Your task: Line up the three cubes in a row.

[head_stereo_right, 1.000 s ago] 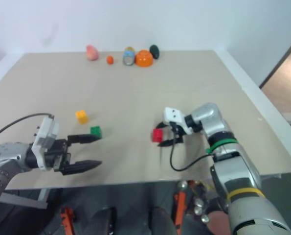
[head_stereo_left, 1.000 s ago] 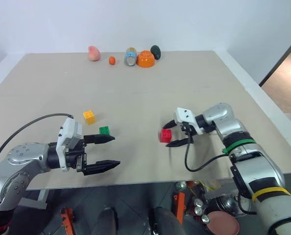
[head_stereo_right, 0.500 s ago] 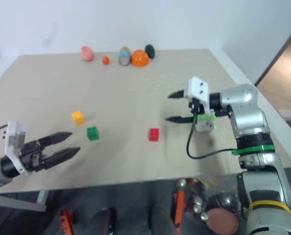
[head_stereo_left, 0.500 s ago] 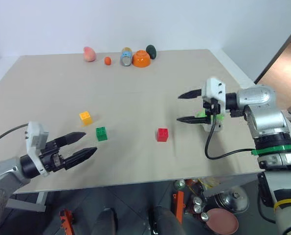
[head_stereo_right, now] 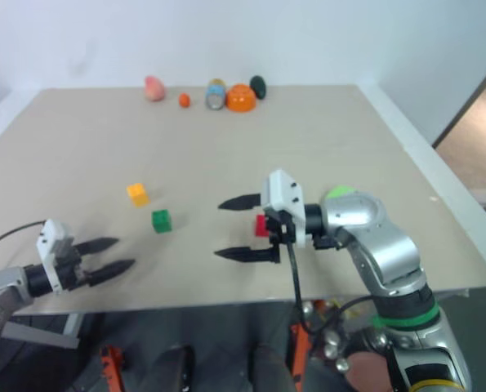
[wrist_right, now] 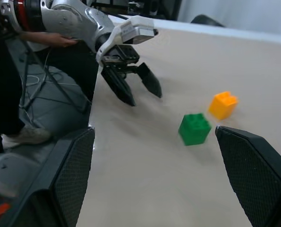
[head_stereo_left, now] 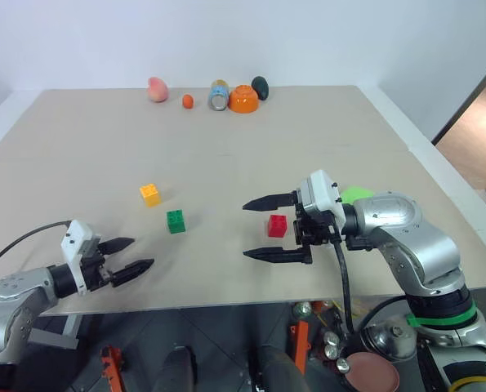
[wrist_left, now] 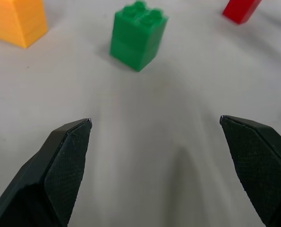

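Looking from the head, the three cubes sit apart on the table (head_stereo_left: 324, 131): yellow cube (head_stereo_left: 149, 194) farthest left, green cube (head_stereo_left: 176, 221) just beside it nearer the front edge, red cube (head_stereo_left: 277, 225) well to the right, between the spread fingers of the right gripper (head_stereo_left: 267, 229), which holds nothing. The left gripper (head_stereo_left: 132, 255) hovers spread near the front edge. Its wrist camera shows the green cube's four top studs. The right wrist camera catches a person's hand (wrist_right: 60, 39) behind the left arm.
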`<state>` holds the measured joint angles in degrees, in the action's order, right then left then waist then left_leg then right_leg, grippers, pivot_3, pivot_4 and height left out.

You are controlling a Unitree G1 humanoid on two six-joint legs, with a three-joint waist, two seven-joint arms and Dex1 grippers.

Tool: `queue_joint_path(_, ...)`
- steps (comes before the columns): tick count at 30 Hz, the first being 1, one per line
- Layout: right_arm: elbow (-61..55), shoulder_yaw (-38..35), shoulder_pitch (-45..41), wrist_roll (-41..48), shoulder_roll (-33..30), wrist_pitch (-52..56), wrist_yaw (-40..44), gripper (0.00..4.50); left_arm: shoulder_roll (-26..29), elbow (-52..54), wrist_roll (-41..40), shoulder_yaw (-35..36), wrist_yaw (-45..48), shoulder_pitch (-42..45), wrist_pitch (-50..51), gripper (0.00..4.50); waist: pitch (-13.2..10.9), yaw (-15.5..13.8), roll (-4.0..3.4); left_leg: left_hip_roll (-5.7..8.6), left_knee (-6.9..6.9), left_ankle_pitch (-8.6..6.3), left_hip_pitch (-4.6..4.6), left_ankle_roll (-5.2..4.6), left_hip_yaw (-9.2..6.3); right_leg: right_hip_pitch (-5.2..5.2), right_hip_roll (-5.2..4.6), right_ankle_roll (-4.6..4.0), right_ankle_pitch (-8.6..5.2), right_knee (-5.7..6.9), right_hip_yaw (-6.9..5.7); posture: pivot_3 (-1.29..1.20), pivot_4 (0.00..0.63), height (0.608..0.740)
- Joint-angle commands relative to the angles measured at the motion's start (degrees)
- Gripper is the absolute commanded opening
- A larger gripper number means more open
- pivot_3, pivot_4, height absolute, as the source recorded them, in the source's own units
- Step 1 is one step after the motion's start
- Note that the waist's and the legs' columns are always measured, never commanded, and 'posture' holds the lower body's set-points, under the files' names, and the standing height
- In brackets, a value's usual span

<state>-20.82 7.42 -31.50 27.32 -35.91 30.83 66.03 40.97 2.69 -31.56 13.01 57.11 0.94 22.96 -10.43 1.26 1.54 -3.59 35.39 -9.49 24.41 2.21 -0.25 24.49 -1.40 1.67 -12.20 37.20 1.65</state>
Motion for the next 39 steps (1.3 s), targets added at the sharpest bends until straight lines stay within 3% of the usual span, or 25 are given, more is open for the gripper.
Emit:
queue_joint_path(1,-2.54,0.07,0.28,-0.03,-0.13,-0.12,-2.03,4.23,-1.16,-3.20,1.71,-1.65,1.62,3.66,-3.46,4.50,0.01,-0.03,0.01,-0.01,-0.01,0.00,0.05,0.00,0.00,0.07,0.03,0.00,0.00,0.00,0.00,0.00,0.150,0.738)
queue_joint_path(13,-1.71,0.22,0.58,-0.18,0.35,0.05,-5.81,4.23,-5.74,-21.63,7.40,-7.33,5.22,20.76,-9.93,4.50,0.03,-0.09,0.06,-0.05,0.10,0.02,0.38,-0.05,-0.07,0.36,0.22,0.17,0.14,0.07,0.07,0.00,0.150,0.738)
queue_joint_path(26,-1.71,0.06,0.54,-0.32,0.05,-0.09,-7.39,4.23,-7.88,-28.66,10.76,-10.59,10.36,26.19,-12.72,4.50,0.04,-0.17,0.06,-0.04,0.20,0.03,0.45,-0.07,-0.13,0.34,0.27,0.25,0.19,0.08,0.11,0.00,0.150,0.738)
queue_joint_path(36,-0.35,0.03,-0.39,-0.61,0.19,-0.89,-7.62,4.26,-9.15,-31.77,12.16,-11.00,12.11,28.78,-14.94,1.28,0.04,-0.17,0.06,-0.04,0.30,0.03,0.51,-0.07,-0.13,0.35,0.27,0.31,0.23,0.08,0.12,0.00,0.150,0.738)
queue_joint_path(39,0.06,0.21,-0.58,-0.84,0.31,-1.33,-7.63,4.26,-9.28,-31.13,12.19,-11.33,12.70,29.18,-14.63,1.24,0.04,-0.17,0.06,-0.04,0.29,0.03,0.53,-0.07,-0.13,0.37,0.27,0.33,0.25,0.08,0.12,0.00,0.150,0.738)
